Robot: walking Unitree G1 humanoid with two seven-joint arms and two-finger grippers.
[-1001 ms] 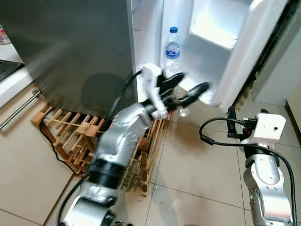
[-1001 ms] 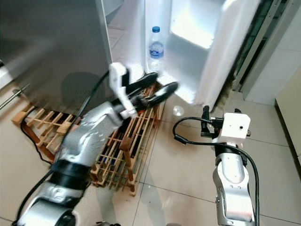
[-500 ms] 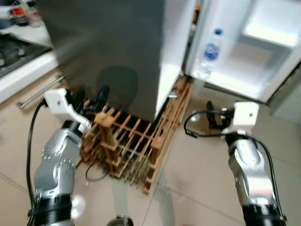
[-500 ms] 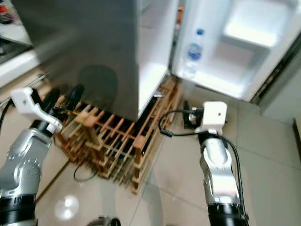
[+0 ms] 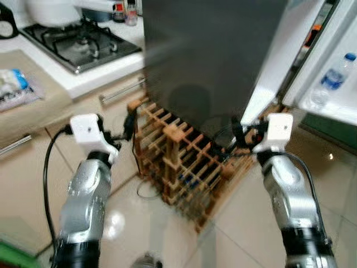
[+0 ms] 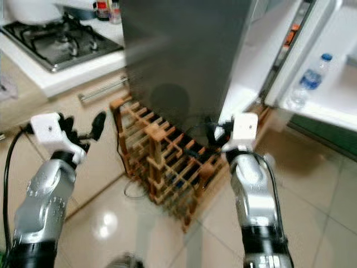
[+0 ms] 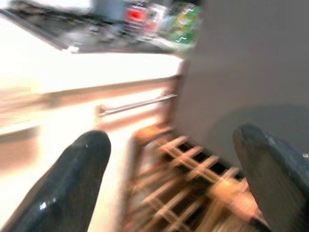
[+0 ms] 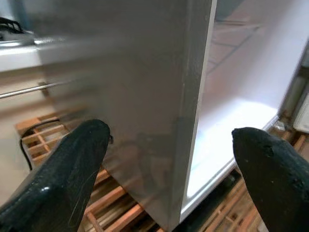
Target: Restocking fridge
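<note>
**Q:** Left eye view first: where do the two end effectors stand, and is either carrying anything?

**A:** Neither carries anything. The left end effector (image 7: 169,183) is raised with its two black fingers (image 7: 63,186) spread wide and nothing between them. Ahead of it are the slatted wooden wine rack (image 5: 187,162) on the floor and the dark grey side wall of the fridge (image 5: 206,50). The right end effector (image 8: 169,169) is just as wide open and just as bare. It points at the front corner of that grey wall, with the lit white fridge interior (image 8: 241,96) just beyond.

**Q:** And the stock itself?

**A:** A clear plastic water bottle with a blue cap (image 5: 329,84) stands in the white shelf of the open fridge door (image 5: 323,106), well off to the outer side of the right end effector. A white packet with blue print (image 5: 14,86) lies on the beige counter (image 5: 39,106), out beyond the left end effector, near the black gas hob (image 5: 78,42). The picture is blurred, so I cannot tell what the packet is.

**Q:** How should this step be handled?

**A:** My guess is the robot is turning toward the counter for the next item. It should finish the turn and let the view settle before reaching. Both arms should stay tucked clear of the rack's posts, and the fingers can stay open for the approach.
</note>
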